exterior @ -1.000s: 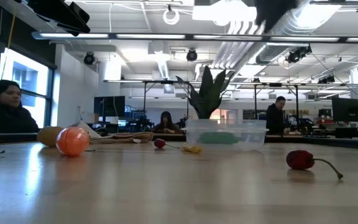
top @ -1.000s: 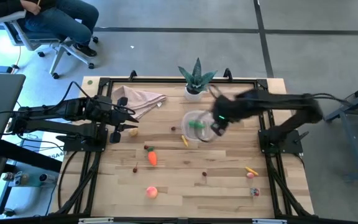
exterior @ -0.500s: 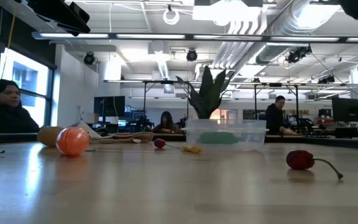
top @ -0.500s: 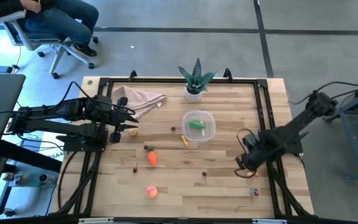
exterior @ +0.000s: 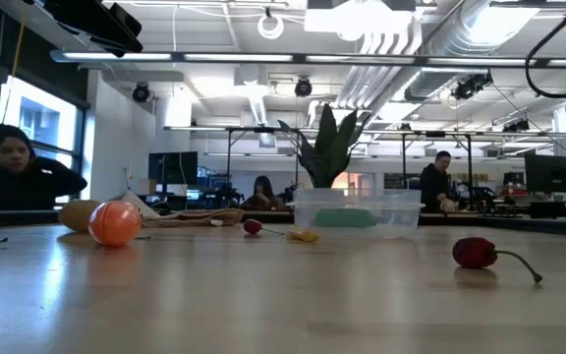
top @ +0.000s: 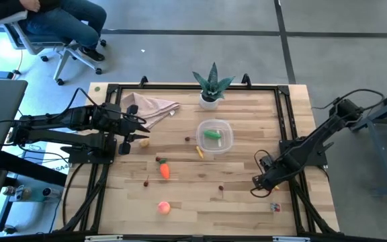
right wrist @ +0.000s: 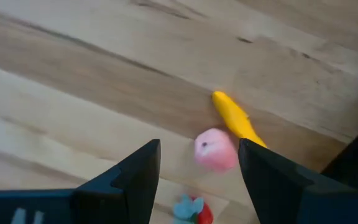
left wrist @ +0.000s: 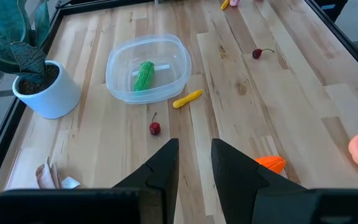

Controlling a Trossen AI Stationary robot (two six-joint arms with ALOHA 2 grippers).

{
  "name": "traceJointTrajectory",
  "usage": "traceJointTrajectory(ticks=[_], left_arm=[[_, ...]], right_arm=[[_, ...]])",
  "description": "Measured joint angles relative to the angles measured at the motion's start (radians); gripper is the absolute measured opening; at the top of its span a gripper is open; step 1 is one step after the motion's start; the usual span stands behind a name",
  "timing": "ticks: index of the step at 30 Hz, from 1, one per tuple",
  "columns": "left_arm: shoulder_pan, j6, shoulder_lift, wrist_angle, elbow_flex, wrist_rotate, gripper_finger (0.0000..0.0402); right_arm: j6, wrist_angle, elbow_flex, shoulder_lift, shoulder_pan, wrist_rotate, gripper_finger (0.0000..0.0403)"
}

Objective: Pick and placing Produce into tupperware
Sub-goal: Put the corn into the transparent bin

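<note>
Reaching low over the table's right front part, the right gripper (top: 261, 181) hangs with its fingers (right wrist: 135, 180) spread apart and nothing between them; its wrist view looks down on a small pink piece (right wrist: 215, 150) touching a yellow strip (right wrist: 236, 118), with a red and pale blue bit (right wrist: 191, 210) nearer the camera. The arm stretches down from its base at the right edge, elbow raised toward the table's outside.

One second ago this arm was folded over the tub, blurred with motion; half a second ago it was already at the right front, and now it sits a touch lower and nearer the pink piece.

The left gripper (top: 134, 129) waits at the left edge beside a crumpled cloth (top: 154, 107), fingers (left wrist: 160, 171) close together with a narrow gap and nothing in it (unchanged over the second).

The tub (top: 215, 136) stands mid-table, near the potted plant (top: 211, 84), with a green pod (top: 212, 135) inside. Outside it lie a yellow strip (top: 199, 152) just beside it, a carrot (top: 164, 170), a peach (top: 163, 208) near the front edge, and a cherry (left wrist: 155, 127).
</note>
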Motion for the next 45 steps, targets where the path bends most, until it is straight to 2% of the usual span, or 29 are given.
traceJointTrajectory(ticks=[10, 18, 26, 37, 45], left_arm=[[0.000, 0.000, 0.000, 0.000, 0.000, 0.000, 0.0083], [0.000, 0.000, 0.000, 0.000, 0.000, 0.000, 0.0083], [0.000, 0.000, 0.000, 0.000, 0.000, 0.000, 0.0083], [0.000, 0.000, 0.000, 0.000, 0.000, 0.000, 0.0083], [0.000, 0.000, 0.000, 0.000, 0.000, 0.000, 0.0083]], right_arm=[[-0.043, -0.029, -0.002, 0.092, 0.005, -0.054, 0.0208], [-0.146, -0.010, -0.002, 0.177, -0.004, -0.056, 0.0208], [-0.181, -0.012, -0.002, 0.198, -0.004, -0.052, 0.0207], [-0.194, 0.037, -0.002, 0.198, -0.004, -0.041, 0.0138], [-0.185, 0.040, -0.002, 0.198, -0.004, -0.035, 0.0135]])
